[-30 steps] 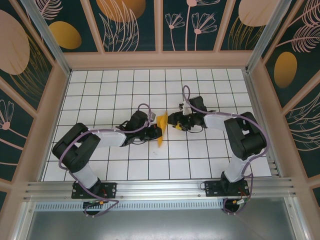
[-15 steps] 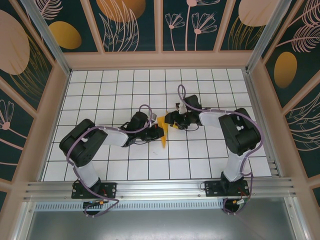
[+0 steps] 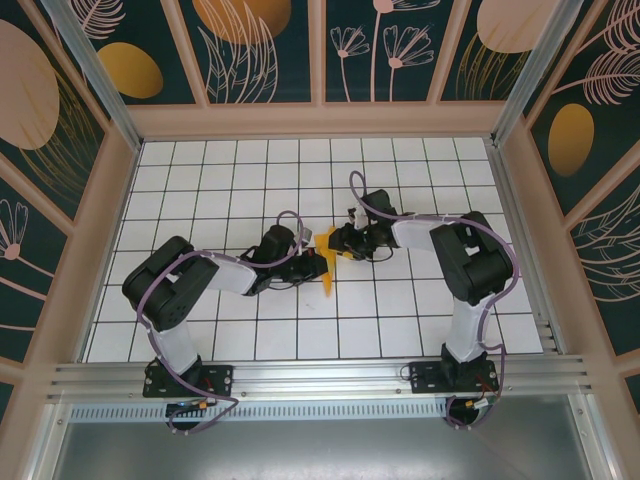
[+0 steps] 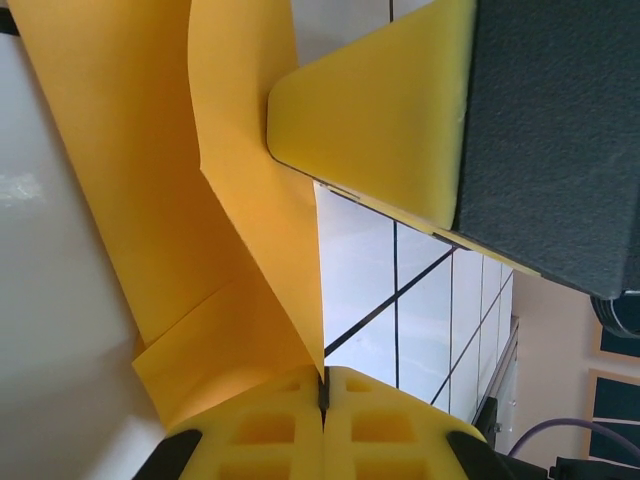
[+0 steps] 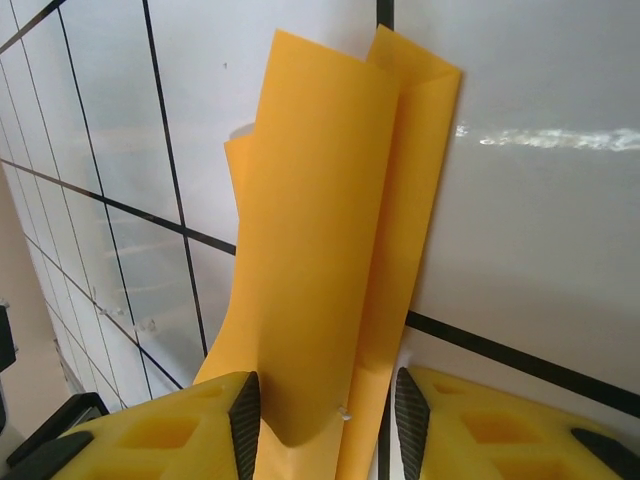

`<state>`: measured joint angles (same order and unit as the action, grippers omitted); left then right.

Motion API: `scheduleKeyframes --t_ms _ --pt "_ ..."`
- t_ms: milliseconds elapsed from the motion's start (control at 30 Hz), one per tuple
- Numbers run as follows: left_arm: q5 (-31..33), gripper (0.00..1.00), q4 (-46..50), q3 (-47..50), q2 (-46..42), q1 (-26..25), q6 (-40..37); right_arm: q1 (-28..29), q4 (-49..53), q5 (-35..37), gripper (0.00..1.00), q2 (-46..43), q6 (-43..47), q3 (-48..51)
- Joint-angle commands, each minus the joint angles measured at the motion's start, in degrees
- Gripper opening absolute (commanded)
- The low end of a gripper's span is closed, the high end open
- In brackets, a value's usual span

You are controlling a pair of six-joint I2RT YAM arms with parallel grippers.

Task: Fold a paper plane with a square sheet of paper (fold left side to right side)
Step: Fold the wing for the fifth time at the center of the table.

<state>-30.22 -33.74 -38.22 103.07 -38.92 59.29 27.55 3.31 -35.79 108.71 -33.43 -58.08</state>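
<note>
The paper (image 3: 329,282), folded into a narrow strip with loose flaps, stands on edge near the middle of the white tiled bench (image 3: 200,180), between the two tools. The left tool (image 3: 312,264) comes in from the left and is closed tight on the paper's lower edge; from its own wrist camera the two yellow pads (image 4: 260,430) meet with the sheet pinched in the seam. The right tool (image 3: 338,243) reaches in from the right, just beyond the left one, its jaws partly apart and straddling the paper, one pad (image 5: 190,430) on each side of the folded layers, not clamped. One yellow finger (image 4: 380,110) of the right tool sits in front of the paper's upper flap in the left wrist view. From above, both wrists cover the middle of the paper. Purple cables (image 3: 357,190) loop over the arms, and dark floral walls (image 3: 260,50) close in the bench on three sides
</note>
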Motion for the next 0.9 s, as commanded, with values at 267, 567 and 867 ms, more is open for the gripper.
scheduleKeyframes --t_ms 267,567,867 --pt "0.51 0.26 1.13 0.69 -3.94 0.91 -1.41 0.82 3.05 2.08 0.41 2.64 -0.58 -1.51" --pt "-0.06 0.37 2.88 1.69 -7.78 5.92 -1.80 0.89 2.60 1.64 0.41 2.64 -0.66 -1.59" --pt "-0.39 0.36 6.14 -3.37 -1.74 7.45 -3.21 0.88 2.47 1.52 0.42 2.72 -0.76 -1.43"
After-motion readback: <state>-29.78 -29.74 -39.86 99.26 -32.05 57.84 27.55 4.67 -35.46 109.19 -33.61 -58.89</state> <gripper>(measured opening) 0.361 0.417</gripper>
